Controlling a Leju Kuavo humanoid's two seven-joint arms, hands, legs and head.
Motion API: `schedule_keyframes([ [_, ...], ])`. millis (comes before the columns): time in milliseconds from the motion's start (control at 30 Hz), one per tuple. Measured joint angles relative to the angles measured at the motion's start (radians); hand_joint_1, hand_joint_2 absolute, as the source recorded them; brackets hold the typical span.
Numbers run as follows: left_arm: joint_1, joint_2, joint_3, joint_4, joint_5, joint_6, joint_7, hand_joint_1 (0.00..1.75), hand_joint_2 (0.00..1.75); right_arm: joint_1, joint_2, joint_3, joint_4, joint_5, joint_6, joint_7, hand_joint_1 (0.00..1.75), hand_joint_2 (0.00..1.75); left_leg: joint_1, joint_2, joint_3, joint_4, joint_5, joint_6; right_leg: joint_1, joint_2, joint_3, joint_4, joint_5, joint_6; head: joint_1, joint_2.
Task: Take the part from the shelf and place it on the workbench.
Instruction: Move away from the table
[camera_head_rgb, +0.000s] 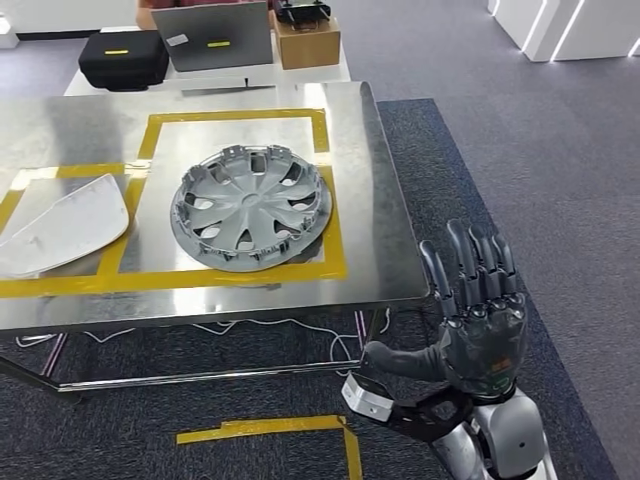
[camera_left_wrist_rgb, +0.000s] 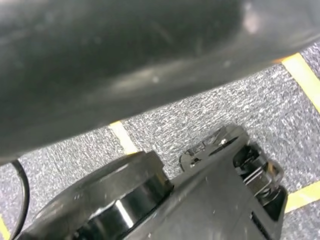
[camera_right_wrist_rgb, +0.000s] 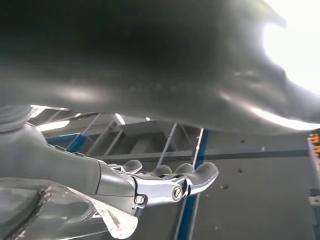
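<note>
You're looking at the steel tabletop stretching across the head view, and the grey wheel cover is lying flat on it inside the yellow taped square. Just left of it, a white curved panel is resting in the neighbouring taped box. Your right hand is hovering off the tabletop's near right corner, fingers spread upright, thumb out, gripping nothing. Your left hand's state, you cannot tell.
</note>
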Motion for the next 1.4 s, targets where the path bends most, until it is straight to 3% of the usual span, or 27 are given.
schedule_keyframes([
  [100, 0.004, 0.001, 0.0, 0.0, 0.0, 0.0, 0.0, 0.0, 0.0, 0.008, 0.0, -0.02, 0.013, 0.0, 0.001, 0.009, 0.0, 0.0, 0.011, -0.005, -0.036, 0.146, -0.142, -0.022, -0.005, -0.003, -0.032, 0.003, 0.031, -0.013, -0.006, 0.0],
  [133, 0.004, 0.001, 0.001, 0.0, 0.001, 0.0, 0.0, 0.0, 0.0, 0.012, 0.0, -0.029, 0.019, 0.0, 0.001, 0.015, 0.0, 0.0, 0.015, -0.005, -0.048, 0.213, -0.178, -0.027, -0.005, -0.003, -0.044, 0.007, 0.04, -0.012, -0.006, 0.0],
  [167, 0.005, 0.001, 0.001, 0.0, 0.002, 0.0, 0.0, 0.0, 0.0, 0.017, 0.0, -0.039, 0.026, 0.0, 0.001, 0.021, 0.0, 0.0, 0.019, -0.005, -0.053, 0.262, -0.19, -0.031, -0.006, -0.004, -0.058, 0.013, 0.049, -0.011, -0.006, 0.0],
  [200, 0.005, 0.002, 0.001, 0.0, 0.004, 0.001, 0.0, 0.0, 0.0, 0.023, 0.0, -0.053, 0.033, 0.0, 0.001, 0.027, 0.0, 0.0, 0.022, -0.005, -0.043, 0.282, -0.179, -0.034, -0.007, -0.004, -0.074, 0.021, 0.056, -0.009, -0.006, 0.0],
  [233, 0.006, 0.002, 0.002, 0.0, 0.005, 0.001, -0.001, 0.0, 0.0, 0.03, 0.0, -0.067, 0.04, 0.0, 0.001, 0.033, 0.0, 0.0, 0.026, -0.005, -0.016, 0.264, -0.153, -0.037, -0.01, -0.004, -0.091, 0.032, 0.062, -0.006, -0.006, 0.0],
  [300, 0.006, 0.002, 0.004, 0.0, 0.009, 0.002, -0.002, 0.0, 0.0, 0.042, 0.0, -0.097, 0.049, 0.0, 0.0, 0.04, 0.0, 0.0, 0.031, -0.008, 0.075, 0.143, -0.114, -0.042, -0.013, -0.003, -0.124, 0.054, 0.071, 0.002, -0.006, 0.0],
  [367, 0.007, 0.002, 0.006, 0.0, 0.016, 0.004, -0.004, 0.0, 0.0, 0.052, 0.003, -0.131, 0.06, -0.001, 0.0, 0.039, 0.0, 0.0, 0.031, -0.015, 0.14, 0.031, -0.123, -0.038, -0.012, -0.001, -0.148, 0.07, 0.08, 0.014, -0.006, 0.0],
  [467, 0.01, 0.002, 0.009, 0.0, 0.025, 0.01, -0.007, 0.0, 0.0, 0.071, 0.008, -0.197, 0.091, -0.022, 0.0, 0.045, 0.0, 0.0, 0.026, -0.018, 0.138, 0.002, -0.123, -0.012, -0.014, 0.0, -0.163, 0.075, 0.096, 0.034, -0.006, 0.0],
  [533, 0.013, 0.001, 0.013, 0.0, 0.031, 0.015, -0.011, 0.0, 0.0, 0.085, 0.009, -0.25, 0.12, -0.059, 0.0, 0.037, 0.0, 0.0, 0.026, -0.014, 0.12, -0.001, -0.105, 0.009, -0.017, 0.002, -0.183, 0.107, 0.056, 0.044, -0.005, 0.0],
  [633, 0.014, 0.001, 0.023, 0.0, 0.038, 0.018, -0.017, 0.0, 0.0, 0.092, 0.022, -0.342, 0.168, -0.108, 0.0, -0.027, 0.0, 0.0, 0.02, -0.009, 0.077, -0.001, -0.073, 0.027, -0.017, 0.003, -0.239, 0.279, -0.081, 0.049, 0.0, 0.0],
  [667, 0.014, 0.001, 0.025, 0.0, 0.038, 0.018, -0.018, 0.0, 0.0, 0.093, 0.03, -0.375, 0.184, -0.123, 0.0, -0.061, 0.0, 0.0, 0.016, -0.009, 0.061, -0.001, -0.061, 0.029, -0.016, 0.003, -0.246, 0.331, -0.1, 0.048, 0.0, 0.0],
  [700, 0.016, 0.001, 0.027, 0.0, 0.038, 0.018, -0.019, 0.0, 0.0, 0.095, 0.038, -0.41, 0.201, -0.138, 0.0, -0.096, 0.0, 0.0, 0.011, -0.008, 0.046, 0.0, -0.05, 0.031, -0.015, 0.004, -0.239, 0.357, -0.094, 0.045, 0.0, 0.0],
  [733, 0.017, 0.001, 0.029, 0.0, 0.038, 0.018, -0.019, 0.0, 0.0, 0.094, 0.046, -0.448, 0.219, -0.152, 0.0, -0.133, 0.0, 0.0, 0.008, -0.008, 0.031, 0.0, -0.039, 0.032, -0.014, 0.004, -0.216, 0.349, -0.068, 0.04, 0.0, 0.0],
  [767, 0.019, 0.0, 0.03, 0.0, 0.039, 0.019, -0.019, 0.0, 0.0, 0.089, 0.058, -0.493, 0.241, -0.162, 0.0, -0.178, 0.0, 0.0, 0.005, -0.008, 0.018, 0.001, -0.028, 0.032, -0.011, 0.003, -0.176, 0.306, -0.034, 0.034, 0.0, 0.0],
  [833, 0.021, -0.002, 0.032, 0.0, 0.043, 0.024, -0.019, 0.0, 0.0, 0.063, 0.087, -0.61, 0.303, -0.162, 0.0, -0.274, 0.0, 0.0, 0.001, -0.007, 0.001, 0.003, -0.008, 0.029, -0.001, 0.001, -0.067, 0.154, -0.004, 0.017, 0.0, 0.0],
  [900, 0.021, -0.004, 0.035, 0.0, 0.046, 0.031, -0.018, 0.0, 0.0, 0.033, 0.119, -0.753, 0.383, -0.151, 0.0, -0.349, 0.0, 0.0, 0.001, -0.007, -0.007, 0.0, 0.013, 0.023, 0.008, -0.002, 0.004, 0.032, -0.018, 0.008, -0.001, 0.0],
  [967, 0.024, -0.005, 0.041, 0.001, 0.046, 0.036, -0.017, 0.0, 0.0, 0.016, 0.143, -0.882, 0.463, -0.132, 0.0, -0.377, 0.0, 0.0, 0.003, -0.007, -0.011, -0.006, 0.032, 0.013, 0.008, -0.004, 0.011, 0.001, -0.014, 0.007, 0.0, 0.0],
  [1000, 0.026, -0.005, 0.044, 0.001, 0.047, 0.037, -0.016, 0.0, 0.0, 0.009, 0.15, -0.932, 0.504, -0.115, 0.0, -0.375, 0.0, 0.0, 0.004, -0.008, -0.014, -0.005, 0.027, 0.006, 0.006, -0.005, 0.004, -0.002, -0.002, 0.004, 0.0, 0.0],
  [1033, 0.029, -0.005, 0.047, 0.001, 0.047, 0.038, -0.015, 0.0, 0.0, 0.004, 0.154, -0.982, 0.55, -0.092, 0.0, -0.358, 0.0, 0.0, 0.005, -0.01, -0.019, 0.011, 0.001, -0.001, 0.003, -0.006, -0.003, -0.005, 0.01, -0.001, -0.002, 0.0],
  [1100, 0.031, -0.005, 0.049, 0.001, 0.045, 0.04, -0.01, 0.0, 0.0, 0.008, 0.156, -1.052, 0.662, -0.047, 0.0, -0.251, 0.0, 0.0, 0.01, -0.012, -0.04, 0.107, -0.1, -0.014, -0.002, -0.012, -0.025, -0.007, 0.032, -0.009, -0.006, 0.0],
  [1133, 0.032, -0.005, 0.049, 0.002, 0.043, 0.041, -0.007, 0.0, 0.0, 0.017, 0.15, -1.066, 0.734, -0.029, 0.001, -0.146, 0.0, 0.0, 0.013, -0.012, -0.052, 0.178, -0.151, -0.019, -0.002, -0.015, -0.036, -0.005, 0.042, -0.01, -0.008, 0.0],
  [1167, 0.032, -0.005, 0.049, 0.002, 0.041, 0.043, -0.004, 0.0, 0.0, 0.025, 0.142, -1.06, 0.812, -0.018, 0.001, -0.018, 0.0, 0.0, 0.017, -0.011, -0.059, 0.243, -0.18, -0.024, -0.003, -0.017, -0.048, -0.002, 0.051, -0.01, -0.008, 0.0],
  [1200, 0.032, -0.005, 0.05, 0.002, 0.039, 0.046, -0.002, 0.0, 0.0, 0.03, 0.133, -1.043, 0.885, -0.011, 0.001, 0.107, 0.0, 0.0, 0.02, -0.011, -0.056, 0.284, -0.185, -0.028, -0.004, -0.018, -0.062, 0.003, 0.061, -0.008, -0.008, 0.0],
  [1233, 0.032, -0.005, 0.05, 0.002, 0.037, 0.048, -0.001, 0.0, 0.0, 0.031, 0.125, -1.022, 0.952, -0.007, 0.001, 0.212, 0.0, 0.0, 0.023, -0.011, -0.038, 0.288, -0.167, -0.032, -0.006, -0.017, -0.078, 0.011, 0.069, -0.006, -0.008, 0.0],
  [1300, 0.031, -0.005, 0.05, 0.002, 0.034, 0.051, 0.001, 0.0, 0.0, 0.029, 0.113, -0.986, 1.061, -0.002, 0.001, 0.321, 0.0, 0.0, 0.028, -0.012, 0.046, 0.192, -0.119, -0.037, -0.011, -0.014, -0.113, 0.032, 0.081, 0.001, -0.009, 0.0],
  [1367, 0.029, -0.006, 0.05, 0.002, 0.033, 0.052, 0.003, 0.0, 0.0, 0.022, 0.098, -0.952, 1.168, -0.002, 0.0, 0.37, 0.0, 0.0, 0.029, -0.015, 0.138, 0.053, -0.116, -0.034, -0.011, -0.011, -0.139, 0.053, 0.089, 0.012, -0.01, 0.0],
  [1400, 0.028, -0.006, 0.05, 0.002, 0.03, 0.053, 0.003, 0.0, 0.0, 0.016, 0.087, -0.935, 1.22, -0.006, 0.0, 0.39, 0.0, 0.0, 0.028, -0.016, 0.162, 0.01, -0.125, -0.03, -0.01, -0.011, -0.149, 0.06, 0.094, 0.017, -0.011, 0.0],
])
